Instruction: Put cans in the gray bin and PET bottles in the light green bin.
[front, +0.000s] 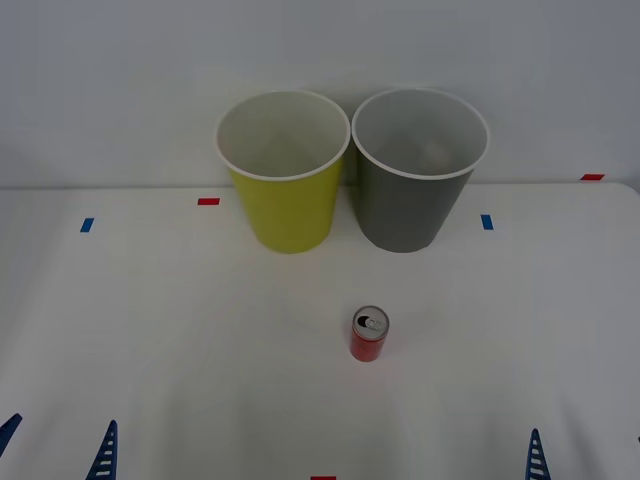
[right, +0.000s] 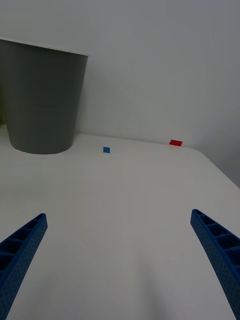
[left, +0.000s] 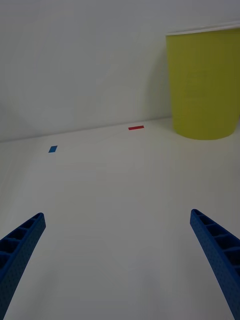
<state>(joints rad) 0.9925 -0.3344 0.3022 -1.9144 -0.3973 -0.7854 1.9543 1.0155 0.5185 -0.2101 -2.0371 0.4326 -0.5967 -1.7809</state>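
Red can (front: 369, 336), yellow-green bin (front: 286, 185), dark gray bin (front: 412, 182), white table (front: 180, 330).

We see a white tabletop (front: 150, 330). At its twelve o'clock stand the light green bin (front: 286, 195) and gray bin (front: 410, 190), side by side; a red can (front: 369, 335) stands upright near centre; small tape marks (front: 208, 201) dot it.

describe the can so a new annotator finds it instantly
On the white table, two tall bins stand side by side at the back: the light green bin and the gray bin. The can stands upright alone before the gray one: small, red, silver-topped.
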